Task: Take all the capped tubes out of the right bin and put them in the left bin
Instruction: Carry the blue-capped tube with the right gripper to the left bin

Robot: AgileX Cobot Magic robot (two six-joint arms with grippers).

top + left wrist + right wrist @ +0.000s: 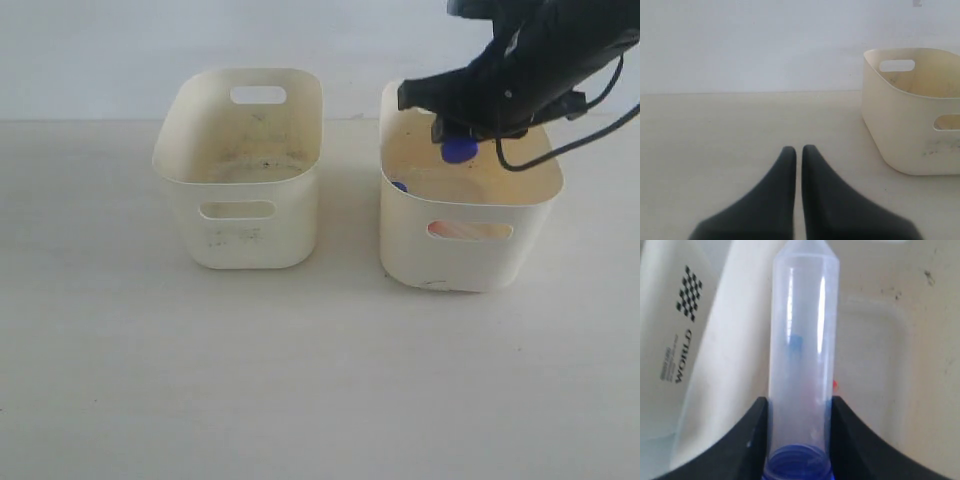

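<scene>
While the right gripper (799,404) clamps a blue-capped tube (802,335), lift it clear of the right bin (470,258) before crossing left. The left gripper (799,150) rests closed, empty.

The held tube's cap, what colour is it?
Blue. The tube has its cap clearest in the exterior view.

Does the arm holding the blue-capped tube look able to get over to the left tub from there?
Probably yes. The right gripper holds the tube at the right bin; the left bin is open-topped beside it, and the left gripper sits off to its side.
</scene>
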